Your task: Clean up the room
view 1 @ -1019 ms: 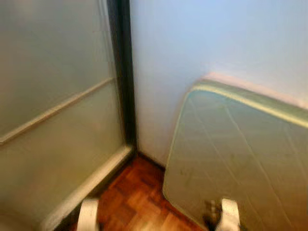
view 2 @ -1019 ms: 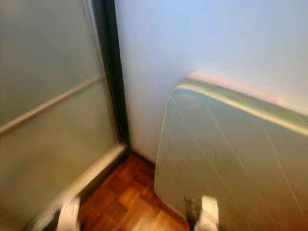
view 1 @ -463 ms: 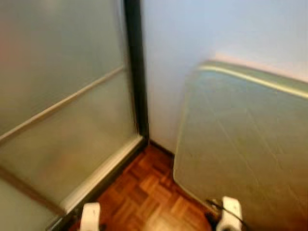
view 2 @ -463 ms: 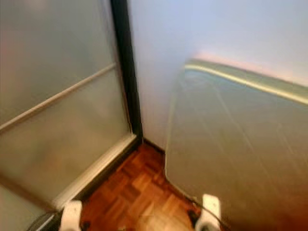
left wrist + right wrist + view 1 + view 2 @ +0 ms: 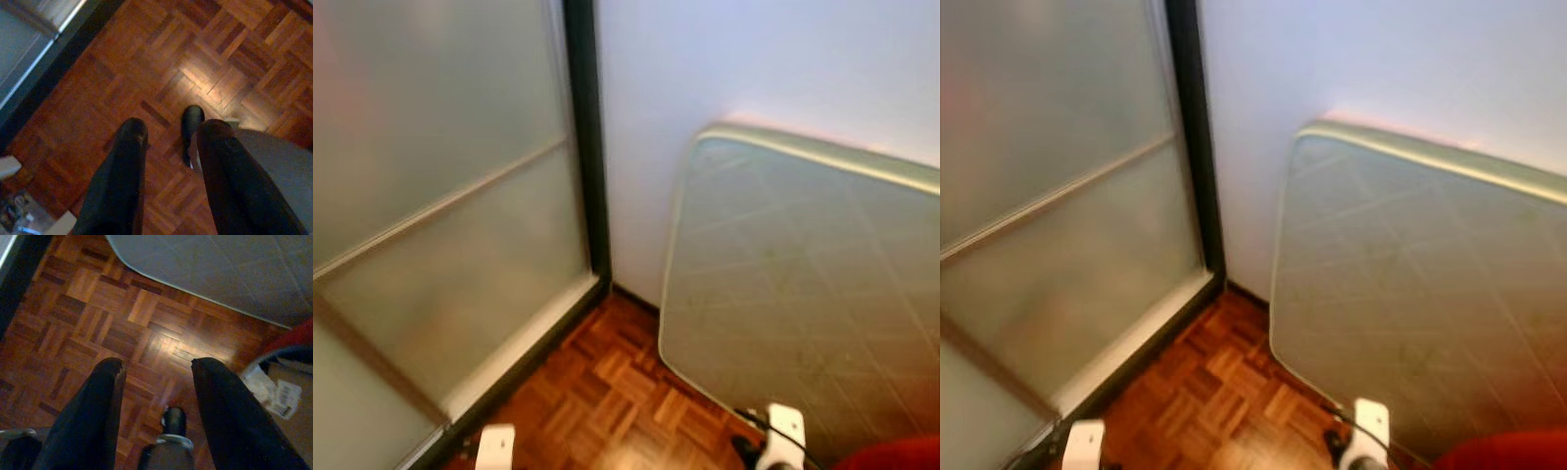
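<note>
Room corner now: view has swung, mattress (image 5: 803,294) against wall, red object (image 5: 891,455) entering; both tools (image 5: 166,147) (image 5: 156,377) open, empty, nothing targeted yet.

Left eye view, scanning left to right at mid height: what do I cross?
Frosted glass door → black door frame → bare white wall → green quilted mattress leaning on the wall.

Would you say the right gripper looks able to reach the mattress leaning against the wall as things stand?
Probably yes: the right gripper hangs open over bare parquet floor, with nothing between it and the mattress edge just ahead.
</note>
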Robot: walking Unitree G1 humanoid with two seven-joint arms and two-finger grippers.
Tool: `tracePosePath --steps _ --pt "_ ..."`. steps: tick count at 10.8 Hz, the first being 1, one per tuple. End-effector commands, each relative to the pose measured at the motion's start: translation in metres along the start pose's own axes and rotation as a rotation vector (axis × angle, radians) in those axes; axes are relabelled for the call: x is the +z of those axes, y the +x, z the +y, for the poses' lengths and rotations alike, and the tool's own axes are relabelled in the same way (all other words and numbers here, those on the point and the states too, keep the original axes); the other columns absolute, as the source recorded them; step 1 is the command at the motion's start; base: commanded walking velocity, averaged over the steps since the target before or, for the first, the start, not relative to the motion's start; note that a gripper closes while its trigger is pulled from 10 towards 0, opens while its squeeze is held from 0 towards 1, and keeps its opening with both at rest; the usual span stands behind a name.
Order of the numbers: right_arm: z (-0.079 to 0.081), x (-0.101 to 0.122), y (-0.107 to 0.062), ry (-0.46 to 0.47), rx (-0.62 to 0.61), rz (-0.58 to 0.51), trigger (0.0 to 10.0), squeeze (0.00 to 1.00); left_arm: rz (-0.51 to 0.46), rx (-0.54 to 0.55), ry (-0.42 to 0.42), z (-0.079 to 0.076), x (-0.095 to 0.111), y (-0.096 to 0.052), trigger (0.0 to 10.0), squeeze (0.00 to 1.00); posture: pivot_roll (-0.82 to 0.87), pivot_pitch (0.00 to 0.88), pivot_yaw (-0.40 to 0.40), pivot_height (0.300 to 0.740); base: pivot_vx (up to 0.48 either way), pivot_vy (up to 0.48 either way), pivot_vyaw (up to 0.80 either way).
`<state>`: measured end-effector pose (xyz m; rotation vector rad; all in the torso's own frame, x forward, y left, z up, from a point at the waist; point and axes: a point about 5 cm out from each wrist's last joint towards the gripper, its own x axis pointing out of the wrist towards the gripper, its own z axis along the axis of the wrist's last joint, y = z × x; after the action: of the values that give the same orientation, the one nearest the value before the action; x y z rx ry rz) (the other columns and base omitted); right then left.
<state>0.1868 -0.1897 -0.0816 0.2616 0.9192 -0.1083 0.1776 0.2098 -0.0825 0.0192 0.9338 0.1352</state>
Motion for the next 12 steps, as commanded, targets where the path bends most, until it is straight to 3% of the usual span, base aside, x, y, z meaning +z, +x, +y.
tracePosePath --steps 1,9,10,12 --pt "0.0025 0.001 0.0007 -0.005 0.005 0.004 10.0 0.0 -0.015 0.004 -0.006 0.001 0.0074 0.0014 10.0 0.0 0.15 0.038 -0.037 0.74 0.0 0.0 -0.79" --pt "0.0042 -0.0005 0.001 -0.023 0.007 0.017 10.0 0.0 -0.023 0.001 -0.016 0.0004 0.0091 0.0017 10.0 0.0 0.15 0.055 -0.039 0.74 0.0 0.0 -0.79" --pt "0.0033 -0.0015 0.0007 -0.024 0.005 0.021 10.0 0.0 -0.025 -0.005 0.011 -0.0007 0.0098 0.0018 10.0 0.0 0.15 0.054 -0.038 0.74 0.0 0.0 -0.79" --pt "0.0035 -0.0018 0.0007 -0.026 0.005 0.022 10.0 0.0 -0.021 -0.008 0.003 -0.0015 0.0091 0.0018 10.0 0.0 0.15 0.055 -0.038 0.74 0.0 -0.24 -0.79"
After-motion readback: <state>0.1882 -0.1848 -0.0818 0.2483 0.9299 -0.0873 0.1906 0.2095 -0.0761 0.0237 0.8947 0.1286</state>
